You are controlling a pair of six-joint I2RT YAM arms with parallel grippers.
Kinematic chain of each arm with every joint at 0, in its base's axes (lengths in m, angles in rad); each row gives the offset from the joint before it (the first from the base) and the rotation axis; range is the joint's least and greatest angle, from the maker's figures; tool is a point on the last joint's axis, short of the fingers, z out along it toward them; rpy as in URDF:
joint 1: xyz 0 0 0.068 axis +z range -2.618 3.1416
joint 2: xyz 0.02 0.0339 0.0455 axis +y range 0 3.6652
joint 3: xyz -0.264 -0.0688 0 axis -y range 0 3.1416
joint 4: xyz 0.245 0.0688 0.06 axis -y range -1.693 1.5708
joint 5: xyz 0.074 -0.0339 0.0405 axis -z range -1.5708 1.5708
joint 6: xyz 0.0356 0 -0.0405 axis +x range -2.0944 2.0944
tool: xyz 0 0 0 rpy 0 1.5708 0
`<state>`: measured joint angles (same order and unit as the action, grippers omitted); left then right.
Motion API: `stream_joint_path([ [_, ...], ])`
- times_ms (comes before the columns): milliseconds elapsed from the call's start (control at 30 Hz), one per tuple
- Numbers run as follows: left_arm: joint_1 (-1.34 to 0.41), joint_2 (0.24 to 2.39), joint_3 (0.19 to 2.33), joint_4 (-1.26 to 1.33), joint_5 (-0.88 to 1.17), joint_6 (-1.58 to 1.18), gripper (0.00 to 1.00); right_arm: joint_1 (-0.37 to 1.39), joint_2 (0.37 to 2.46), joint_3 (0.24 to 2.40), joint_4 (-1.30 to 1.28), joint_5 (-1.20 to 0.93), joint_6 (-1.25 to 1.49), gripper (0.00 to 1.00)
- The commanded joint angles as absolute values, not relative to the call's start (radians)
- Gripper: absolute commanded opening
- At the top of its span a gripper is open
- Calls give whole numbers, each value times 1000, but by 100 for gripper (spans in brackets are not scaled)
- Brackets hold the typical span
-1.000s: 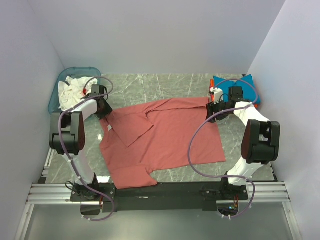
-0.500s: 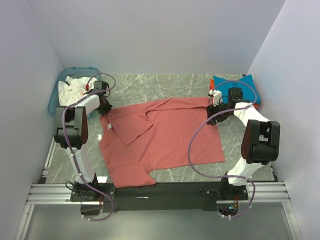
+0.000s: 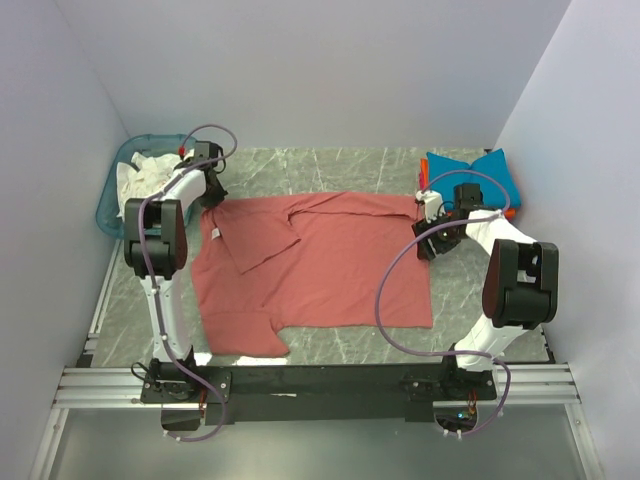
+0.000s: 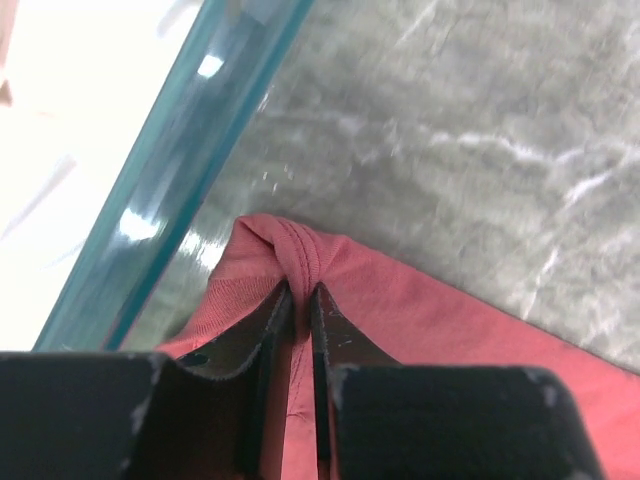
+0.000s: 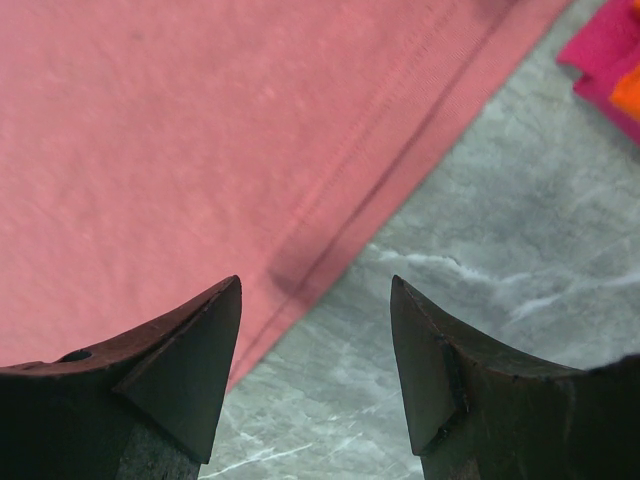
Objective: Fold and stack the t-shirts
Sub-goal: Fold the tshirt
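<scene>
The large dusty-red t-shirt (image 3: 320, 265) lies spread on the marble table, its white neck label (image 3: 216, 234) near the left. My left gripper (image 3: 211, 192) is shut on the shirt's far-left corner, a bunched fold of red cloth (image 4: 300, 262) between the fingers, right beside the basket wall. My right gripper (image 3: 428, 238) is open and empty, hovering over the shirt's right hem (image 5: 350, 200). Folded teal-blue (image 3: 478, 172) and orange (image 3: 424, 180) t-shirts lie at the back right.
A translucent teal plastic basket (image 3: 108, 200) with white cloth (image 3: 145, 175) inside stands at the back left; its wall (image 4: 170, 180) is close to my left fingers. A pink and orange cloth edge (image 5: 610, 75) shows beside the right gripper. White walls enclose the table.
My left gripper has pulled the shirt's left corner toward the back left, near the basket. The shirt has shifted left and lies flatter and squarer. The right gripper has stayed open and moved slightly.
</scene>
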<state>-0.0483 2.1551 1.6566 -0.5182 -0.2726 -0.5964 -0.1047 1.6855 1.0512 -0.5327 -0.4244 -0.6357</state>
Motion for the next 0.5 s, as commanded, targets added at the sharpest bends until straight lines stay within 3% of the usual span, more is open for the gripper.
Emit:
stream_joint_path([
  [0,-49,2201,1744,-552,-310,-558,17,-107,1674,1048,-482,-371,-602,68],
  [267,-49,2237,1821,-554,-295,-538,16,-55,1770,1110,-498,-322,-516,68],
  [467,-48,2217,1806,-532,-287,-532,16,-37,1845,1150,-558,-324,-497,56],
])
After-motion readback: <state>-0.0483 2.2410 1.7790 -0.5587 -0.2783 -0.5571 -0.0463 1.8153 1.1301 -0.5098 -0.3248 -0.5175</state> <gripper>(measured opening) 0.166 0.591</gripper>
